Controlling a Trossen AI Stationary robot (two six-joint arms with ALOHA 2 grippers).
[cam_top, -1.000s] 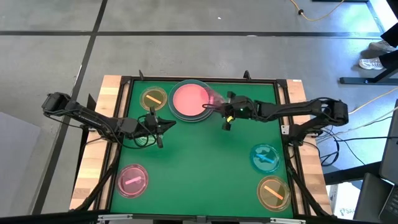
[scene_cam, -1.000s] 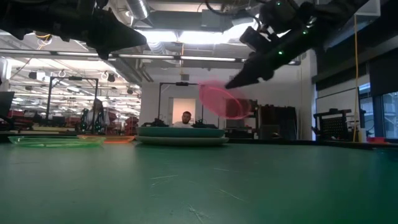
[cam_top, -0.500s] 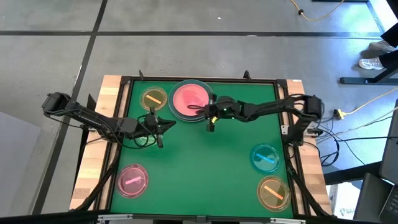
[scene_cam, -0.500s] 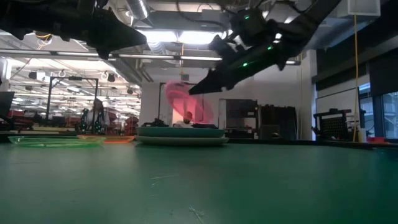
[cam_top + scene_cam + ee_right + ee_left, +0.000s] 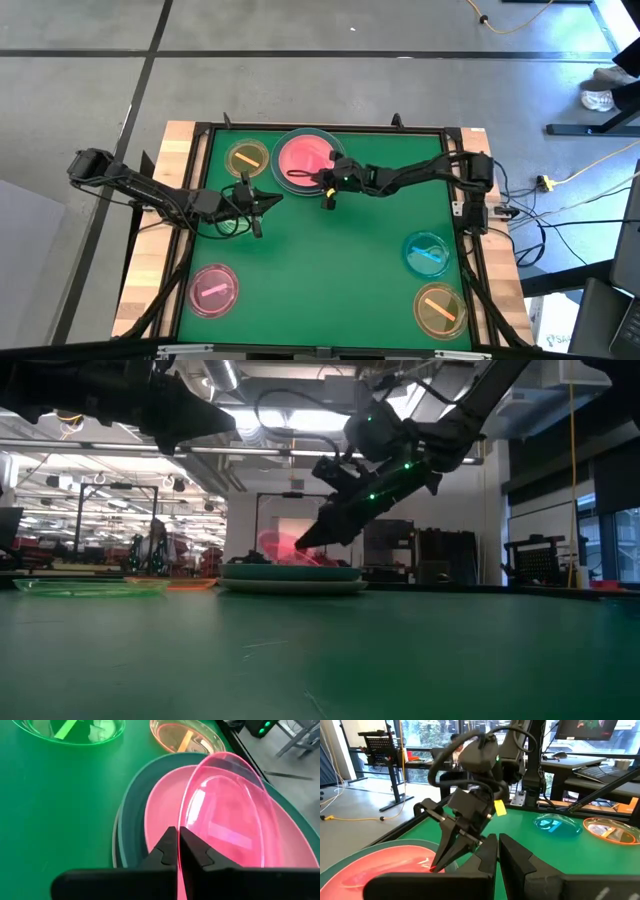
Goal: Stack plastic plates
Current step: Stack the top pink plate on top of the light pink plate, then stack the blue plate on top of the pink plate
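A stack of large plates (image 5: 303, 160) stands at the table's far middle, an opaque pink plate (image 5: 160, 815) lying in a teal one (image 5: 131, 805). My right gripper (image 5: 178, 852) reaches in from the right and is shut on a small translucent pink plate (image 5: 230, 805), held tilted over the stack (image 5: 280, 548). My left gripper (image 5: 260, 204) waits shut, just left of and nearer than the stack (image 5: 498, 851). Other small plates lie flat on the table: yellow (image 5: 247, 157), pink (image 5: 213, 288), blue (image 5: 428, 253) and orange (image 5: 440, 308). My right gripper pinches the small pink plate's rim (image 5: 181, 832) between its two fingers, on the side of the plate toward the table's right. The fingers (image 5: 318, 532) slant down from the right. The plate is tilted, its held edge raised and its far edge low over the opaque pink plate.
A green small plate (image 5: 75, 727) and an orange one (image 5: 185, 737) lie beyond the stack toward the table's left. A raised dark frame (image 5: 455, 170) edges the green mat. Open mat lies in the table's middle and near part. People stand in the room behind.
My right gripper has moved toward the table's left and down, from beside the stack's right edge to over it. The small pink plate went with it, from high and clear of the stack to low over the opaque pink plate, still tilted.
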